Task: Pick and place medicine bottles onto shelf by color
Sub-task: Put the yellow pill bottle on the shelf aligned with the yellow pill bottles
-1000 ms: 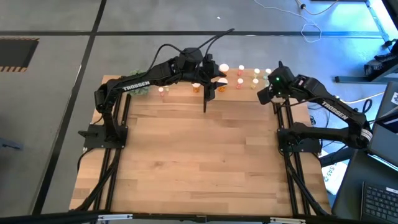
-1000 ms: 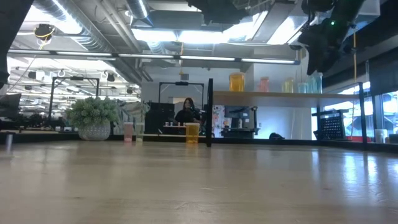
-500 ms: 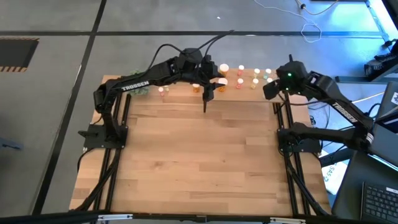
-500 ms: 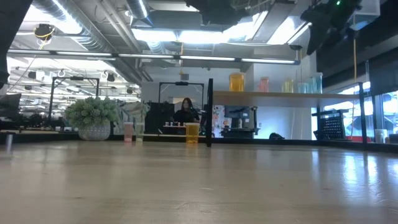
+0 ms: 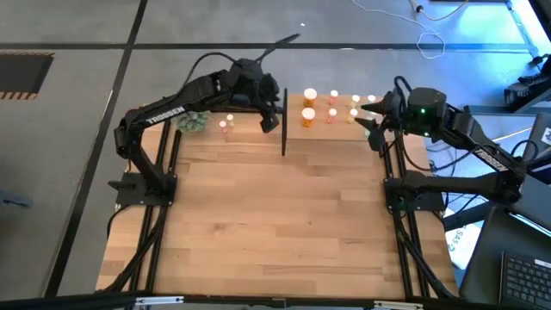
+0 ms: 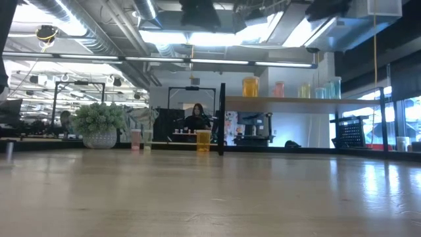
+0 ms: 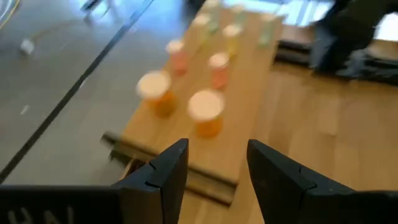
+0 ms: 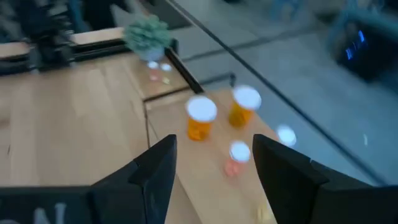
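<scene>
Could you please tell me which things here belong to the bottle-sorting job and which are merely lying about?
Job: medicine bottles, orange, pink and yellowish; shelf; left gripper, open and empty; right gripper, open and empty.
Lying about: green plant ball; tabletop.

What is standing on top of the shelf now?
On the shelf stand medicine bottles: two orange ones, pink and paler ones beyond. The right arm covers the shelf's far end.

Grey floor [image 5: 77,129] with dark seams, ceiling light panels [image 6: 197,38] and ducts, desks behind.
</scene>
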### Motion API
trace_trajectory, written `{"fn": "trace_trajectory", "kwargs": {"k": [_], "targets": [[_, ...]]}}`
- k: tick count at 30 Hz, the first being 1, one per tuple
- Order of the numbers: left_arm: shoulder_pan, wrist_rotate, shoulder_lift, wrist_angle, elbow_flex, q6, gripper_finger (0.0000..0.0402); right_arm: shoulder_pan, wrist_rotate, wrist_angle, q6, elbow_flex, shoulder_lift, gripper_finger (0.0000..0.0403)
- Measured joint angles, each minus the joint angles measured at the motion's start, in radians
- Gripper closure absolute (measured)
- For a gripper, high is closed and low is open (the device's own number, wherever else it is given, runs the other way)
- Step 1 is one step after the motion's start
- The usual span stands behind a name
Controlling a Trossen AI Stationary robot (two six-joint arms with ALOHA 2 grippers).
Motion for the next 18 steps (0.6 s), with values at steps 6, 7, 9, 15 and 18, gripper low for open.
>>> {"fn": "trace_trajectory", "kwargs": {"k": [6,7,9,15,18], "targets": [[0.046,-0.076,-0.027,-0.176,0.000,-0.125,0.0243,0.082,-0.003,0.064,-0.137,0.000,0.021,0.0189],[0.059,-0.078,-0.030,-0.208,0.000,-0.146,0.0243,0.092,-0.013,0.074,-0.153,0.000,0.022,0.0189],[0.080,-0.079,-0.031,-0.256,0.000,-0.193,0.0243,0.107,-0.061,0.098,-0.172,0.000,0.030,0.0189],[0.165,-0.079,-0.030,-0.373,0.000,-0.264,0.0243,0.140,-0.221,0.165,-0.225,0.000,0.052,0.0189],[0.212,-0.081,-0.023,-0.422,-0.001,-0.287,0.0243,0.156,-0.262,0.169,-0.226,0.000,0.071,0.0189]]}}
